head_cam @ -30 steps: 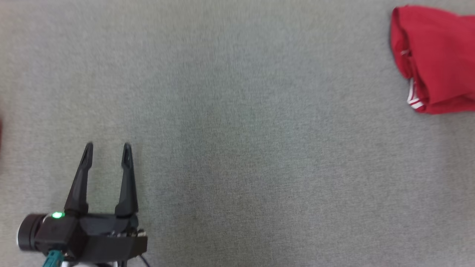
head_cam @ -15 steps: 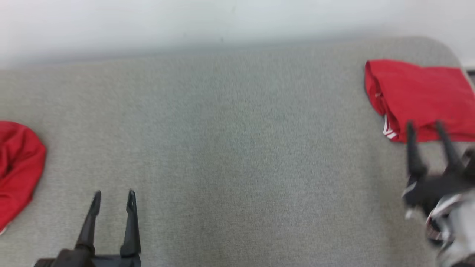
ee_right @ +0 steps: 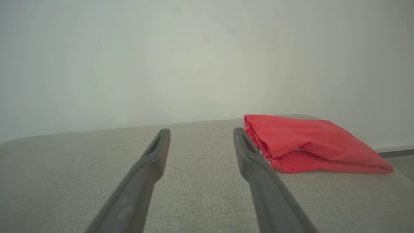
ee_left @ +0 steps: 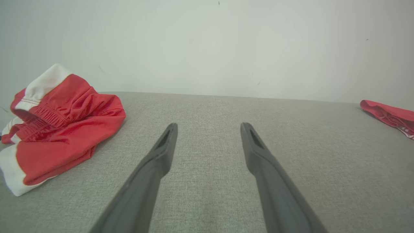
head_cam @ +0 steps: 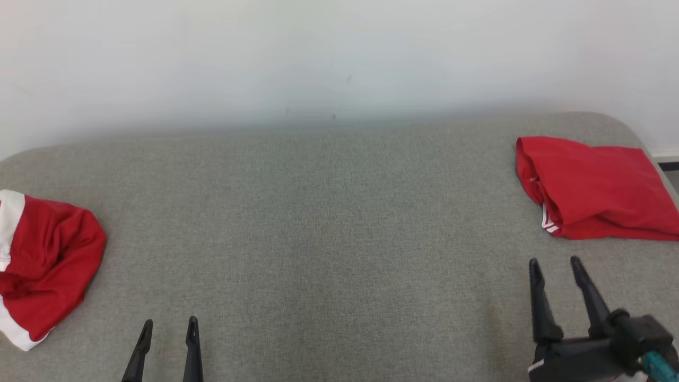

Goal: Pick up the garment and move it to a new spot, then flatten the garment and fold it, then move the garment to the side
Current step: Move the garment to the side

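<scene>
Now the left gripper (head_cam: 170,320) and right gripper (head_cam: 554,260) both hover spread wide, empty, over the grey pad (head_cam: 329,239). The folded red garment (head_cam: 594,191) sits far right (just beyond the right fingers), the crumpled red-and-white garment (head_cam: 48,265) far left.

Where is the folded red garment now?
In the head view, the folded red garment lies at the far right of the grey surface, just beyond the right gripper.

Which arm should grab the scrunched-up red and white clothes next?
Probably the left. The open left gripper sits close to the crumpled red-and-white garment on the robot's left. The right gripper is across the grey surface, by the folded red garment.
</scene>
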`<state>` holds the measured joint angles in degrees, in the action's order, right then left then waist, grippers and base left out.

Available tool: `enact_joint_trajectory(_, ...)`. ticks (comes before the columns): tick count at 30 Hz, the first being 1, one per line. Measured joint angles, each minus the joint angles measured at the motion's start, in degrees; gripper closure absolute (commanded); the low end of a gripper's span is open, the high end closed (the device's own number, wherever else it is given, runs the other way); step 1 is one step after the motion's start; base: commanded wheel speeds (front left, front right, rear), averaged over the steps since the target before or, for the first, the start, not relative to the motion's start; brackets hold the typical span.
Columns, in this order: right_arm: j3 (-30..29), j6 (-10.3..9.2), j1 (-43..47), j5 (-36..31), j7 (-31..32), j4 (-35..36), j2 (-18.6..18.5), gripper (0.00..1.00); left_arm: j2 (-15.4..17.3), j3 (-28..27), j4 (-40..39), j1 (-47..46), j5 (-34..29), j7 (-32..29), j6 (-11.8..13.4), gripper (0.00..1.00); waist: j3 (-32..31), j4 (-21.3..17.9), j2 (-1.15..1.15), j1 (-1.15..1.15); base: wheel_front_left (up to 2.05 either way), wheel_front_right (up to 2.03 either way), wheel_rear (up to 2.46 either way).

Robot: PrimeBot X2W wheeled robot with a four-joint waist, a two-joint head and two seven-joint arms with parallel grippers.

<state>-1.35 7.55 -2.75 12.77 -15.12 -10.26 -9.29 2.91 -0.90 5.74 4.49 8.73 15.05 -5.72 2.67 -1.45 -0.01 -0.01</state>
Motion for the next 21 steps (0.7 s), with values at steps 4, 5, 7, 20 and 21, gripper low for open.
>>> enact_joint_trajectory(4, -0.1, 0.0, 4.0, -2.1, 0.0, 2.9, 2.1, 0.0, 0.0, -0.5, 1.2, 0.5, 0.1, 0.0, 0.0, 0.0, -1.6, 0.0, 0.0, 0.0, 0.0, 0.0, 0.0)
enact_joint_trajectory(5, -0.4, 0.0, 4.8, -2.5, 0.0, 3.4, 2.5, 0.0, 0.0, -0.7, 1.3, 0.6, 0.1, 0.0, 0.0, 0.0, -1.9, 0.0, 0.0, 0.0, 0.0, 0.0, 0.0)
enact_joint_trajectory(7, -0.6, 0.0, 6.1, -4.4, 0.0, 4.1, 2.8, 0.0, 0.0, -1.2, 1.5, 1.0, 0.1, 0.0, 0.2, 0.0, -2.3, -0.1, 0.0, 0.0, 0.0, 0.0, 0.0)
enact_joint_trajectory(20, -0.8, 0.0, 8.2, -5.9, 0.0, 3.4, 5.2, 0.0, 0.0, -2.6, 2.8, 1.5, -0.9, 0.0, 0.3, 0.0, -2.8, -0.1, 0.01, 0.01, 0.0, 0.0, 0.0)
enact_joint_trajectory(21, -0.8, 0.0, 8.3, -5.9, 0.0, 3.3, 5.2, 0.0, 0.0, -2.7, 2.9, 1.5, -0.9, 0.0, 0.3, 0.0, -2.8, 0.0, 0.01, 0.01, 0.0, 0.0, 0.0)
